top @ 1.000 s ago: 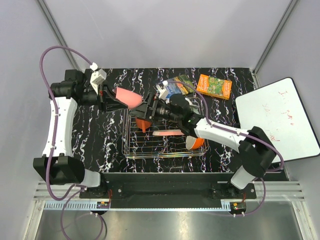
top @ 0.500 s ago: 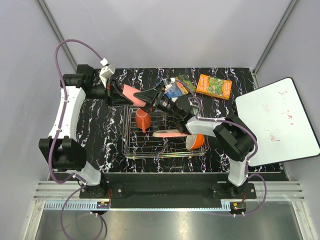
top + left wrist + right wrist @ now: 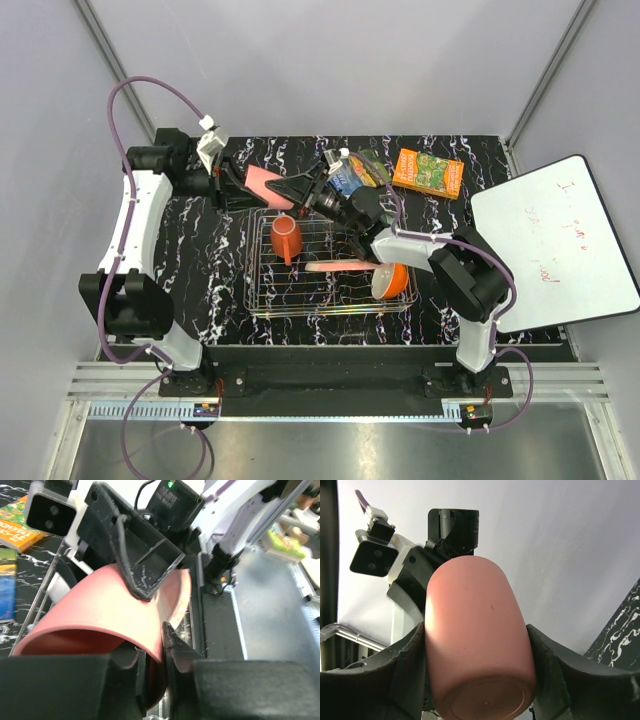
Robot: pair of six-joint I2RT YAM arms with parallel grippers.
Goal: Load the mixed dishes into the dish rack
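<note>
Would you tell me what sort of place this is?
Probably a lab test booth, not a kitchen: plain grey walls, two arms bolted to a metal rail, a dish rack staged on a black marbled mat.

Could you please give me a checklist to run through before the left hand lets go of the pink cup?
1. Left hand pinches the rim of the pink cup: ok.
2. Right hand has a finger on each side of the cup's body: ok.
3. Right hand's grip firm enough to carry the cup alone: cannot tell.
4. Bare wire free in the rack for the cup: ok.
5. Orange mug, plate and bowl already inside the rack: ok.
</note>
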